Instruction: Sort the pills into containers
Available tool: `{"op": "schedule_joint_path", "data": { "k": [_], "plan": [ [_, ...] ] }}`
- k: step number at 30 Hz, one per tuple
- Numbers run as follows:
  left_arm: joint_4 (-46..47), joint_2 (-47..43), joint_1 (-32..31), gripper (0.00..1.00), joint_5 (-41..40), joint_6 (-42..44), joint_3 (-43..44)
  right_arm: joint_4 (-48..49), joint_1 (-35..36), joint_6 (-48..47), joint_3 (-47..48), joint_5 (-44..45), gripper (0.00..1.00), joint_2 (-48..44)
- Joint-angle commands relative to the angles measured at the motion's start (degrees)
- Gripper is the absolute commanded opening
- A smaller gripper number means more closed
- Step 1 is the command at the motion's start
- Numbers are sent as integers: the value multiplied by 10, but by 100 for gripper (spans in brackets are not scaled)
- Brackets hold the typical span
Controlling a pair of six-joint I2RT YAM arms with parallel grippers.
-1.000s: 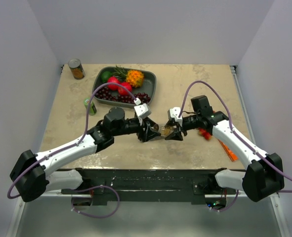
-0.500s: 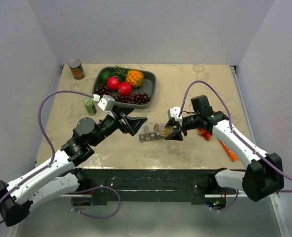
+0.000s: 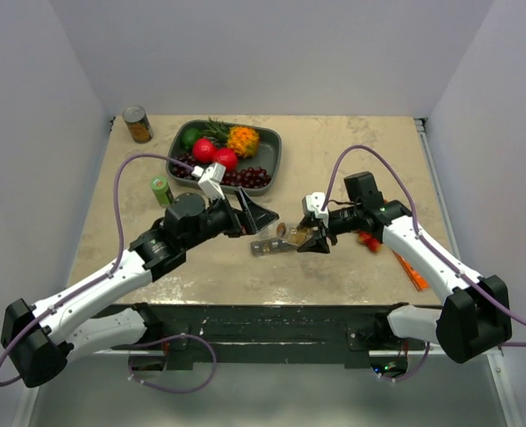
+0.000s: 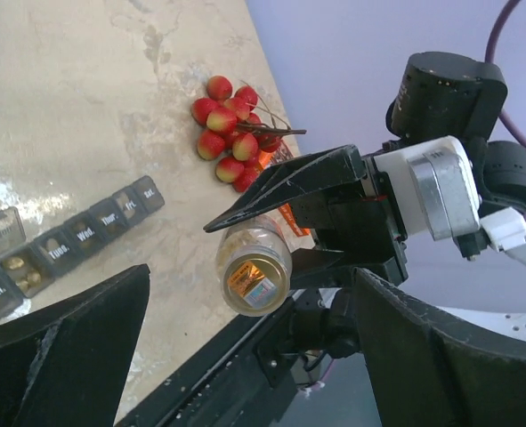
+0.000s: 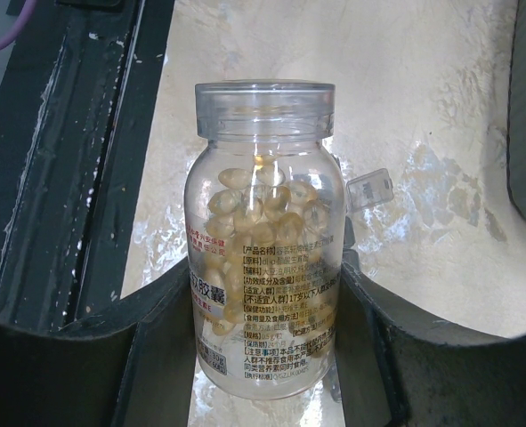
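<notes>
One containers strip (image 4: 83, 237) lies just beside right tool (image 3: 313, 240) holding bottle (image 5: 264, 267).

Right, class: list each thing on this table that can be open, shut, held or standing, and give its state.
narrow grey plastic pill organiser strip: one lid up, capsules inside; other lids down.
clear plastic capsule bottle: gripped, part full.
right gripper: shut on the bottle.
left gripper: open, empty.
round tin can: upright.
small green bottle: upright.
</notes>
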Motion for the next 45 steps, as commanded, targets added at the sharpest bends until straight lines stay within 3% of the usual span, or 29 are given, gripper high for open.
{"op": "schedule_joint_path", "data": {
  "k": [1,22,27,31,34,37,40,41,45],
  "plan": [
    [-34,17,-12,98,-11,-61,43,13,-2,5,18,-5,0,-2],
    [-27,94,-56,89,-24,-74,82,14,-2,6,17,-3,0,-1],
    [-43,114,-59,80,-34,-61,94,14,-3,4,17,-4,0,0],
    [-53,126,-60,70,-38,-45,101,14,-3,6,17,-4,0,-2],
    [-51,134,-60,55,-24,-34,101,14,-3,6,17,-4,0,-1],
    [-48,141,-60,33,-1,-14,102,14,-3,5,17,-4,0,-1],
    [-47,140,-60,16,18,27,99,14,-2,6,18,-4,0,-2],
    [-46,141,-60,3,22,47,97,14,-3,5,18,-4,0,-2],
    [-10,120,-59,0,73,213,61,12,-4,6,18,-6,0,-4]
  ]
}}
